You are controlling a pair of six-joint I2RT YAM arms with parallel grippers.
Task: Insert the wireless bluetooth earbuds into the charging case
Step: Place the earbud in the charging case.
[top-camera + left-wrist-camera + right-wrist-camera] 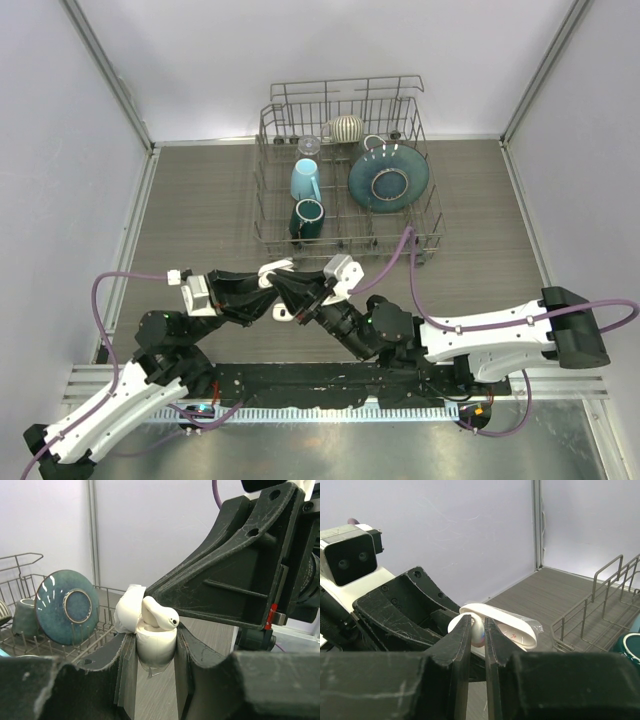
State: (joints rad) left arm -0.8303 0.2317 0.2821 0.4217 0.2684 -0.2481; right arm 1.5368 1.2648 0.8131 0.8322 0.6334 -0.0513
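The left claw (pixel 156 660) is clenched on the case (pixel 155 645). It holds the case upright above the table (pixel 200 200) with the lid (pixel 129 605) swung back, so the sockets face up. An earbud (pixel 160 614) sits tilted in the case's mouth and does not look fully seated. The right claw (pixel 477 639) pinches that earbud, probably to press it home.
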